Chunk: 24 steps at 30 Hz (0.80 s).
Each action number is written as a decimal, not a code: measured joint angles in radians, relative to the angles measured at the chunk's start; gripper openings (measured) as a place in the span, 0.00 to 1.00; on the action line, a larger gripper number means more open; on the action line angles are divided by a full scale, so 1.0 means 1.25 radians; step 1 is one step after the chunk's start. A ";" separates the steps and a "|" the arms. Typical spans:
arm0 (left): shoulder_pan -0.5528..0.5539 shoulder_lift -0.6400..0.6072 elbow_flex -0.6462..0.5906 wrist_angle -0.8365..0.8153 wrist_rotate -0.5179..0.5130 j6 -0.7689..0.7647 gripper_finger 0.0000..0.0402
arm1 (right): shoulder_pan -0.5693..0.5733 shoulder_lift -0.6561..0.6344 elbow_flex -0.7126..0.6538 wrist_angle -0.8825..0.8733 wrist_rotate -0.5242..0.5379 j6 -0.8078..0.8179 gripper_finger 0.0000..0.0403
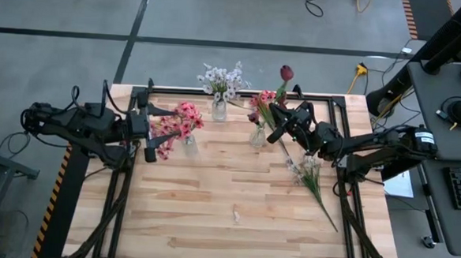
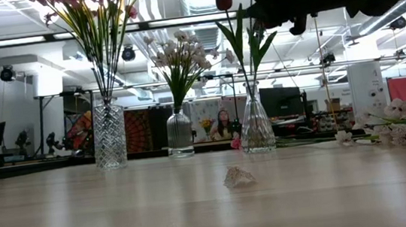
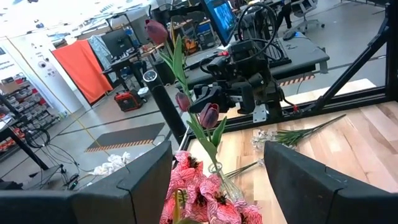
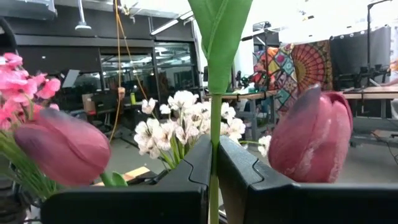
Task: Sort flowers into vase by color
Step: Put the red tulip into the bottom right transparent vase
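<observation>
Three glass vases stand on the table. The left vase (image 2: pixel 108 135) holds pink blossoms (image 1: pixel 179 125), the middle vase (image 2: pixel 180 135) white blossoms (image 1: pixel 223 81), and the right vase (image 2: pixel 256 127) dark red tulips (image 1: pixel 286 73). My left gripper (image 3: pixel 217 186) is open, with a finger on either side of the pink blossoms (image 3: pixel 200 194) over their vase. My right gripper (image 4: pixel 213 152) is shut on a tulip stalk above the right vase (image 1: pixel 258 135). A white-lilac stem (image 1: pixel 311 177) lies flat on the table under the right arm. My right gripper (image 1: pixel 278 128) pinches a green tulip stalk (image 4: pixel 214 127) between its two fingers, which lie across it. It comes from the table's right side, above the vase. The stalk stands about upright, and its lower part runs down into the right vase (image 2: pixel 252 93).
A small pale scrap (image 2: pixel 238 176) lies mid-table, toward the near edge (image 1: pixel 236 216). The white-lilac stem (image 2: pixel 386 132) lies to the right of the vases. Bare wood spreads across the near half of the table (image 1: pixel 209 231). Dark frame rails run along the table's sides.
</observation>
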 joint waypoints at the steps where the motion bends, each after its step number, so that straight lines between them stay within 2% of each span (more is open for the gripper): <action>1: 0.000 0.001 0.000 0.000 0.000 0.000 0.59 | 0.000 0.005 0.006 0.001 0.000 0.000 0.03; 11: 0.000 0.000 0.000 -0.002 -0.001 -0.017 0.59 | 0.000 0.090 0.060 -0.002 0.006 -0.040 0.03; 17: 0.000 -0.001 -0.001 -0.016 -0.002 -0.027 0.59 | 0.000 0.092 0.060 -0.003 0.006 -0.043 0.03; 24: 0.000 -0.001 -0.001 -0.025 -0.001 -0.027 0.59 | 0.002 0.078 0.059 -0.028 0.006 -0.102 0.03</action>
